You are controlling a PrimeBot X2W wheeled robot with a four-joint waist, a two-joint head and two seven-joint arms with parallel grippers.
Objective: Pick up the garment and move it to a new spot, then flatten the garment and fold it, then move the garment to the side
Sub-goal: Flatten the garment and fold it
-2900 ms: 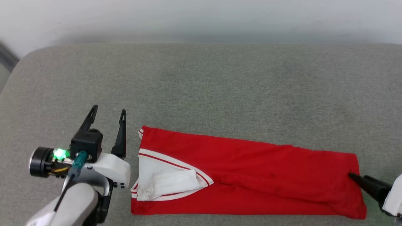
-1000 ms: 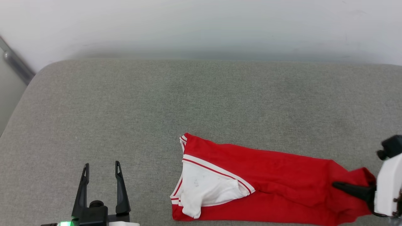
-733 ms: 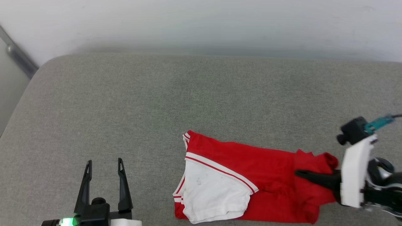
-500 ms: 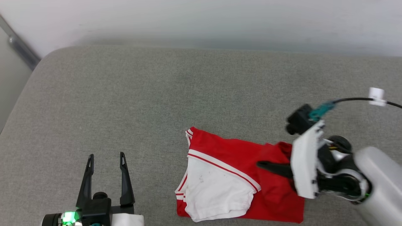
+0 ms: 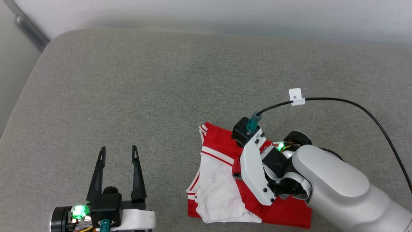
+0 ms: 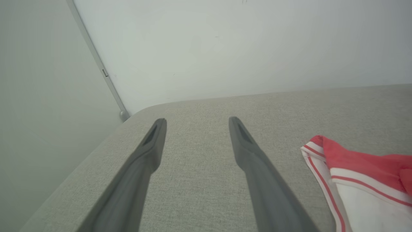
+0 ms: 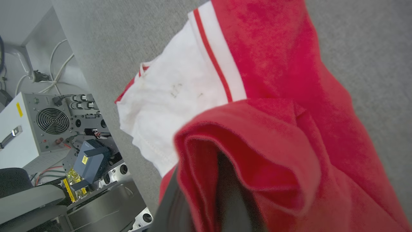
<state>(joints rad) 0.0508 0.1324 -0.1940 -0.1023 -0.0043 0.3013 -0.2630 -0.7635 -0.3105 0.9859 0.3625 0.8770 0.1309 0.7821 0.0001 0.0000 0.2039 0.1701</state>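
Right end effector (image 7: 227, 183) grips the garment (image 5: 215, 183) folded beneath it.

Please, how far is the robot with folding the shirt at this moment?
Still under way: the shirt lies on the grey cushion with its white sleeve turned in on top. In hand: the right gripper is shut on a red end of the shirt, doubled over the rest. Left: release that end, smooth the fold, move the shirt aside. The left gripper is open, apart from it.
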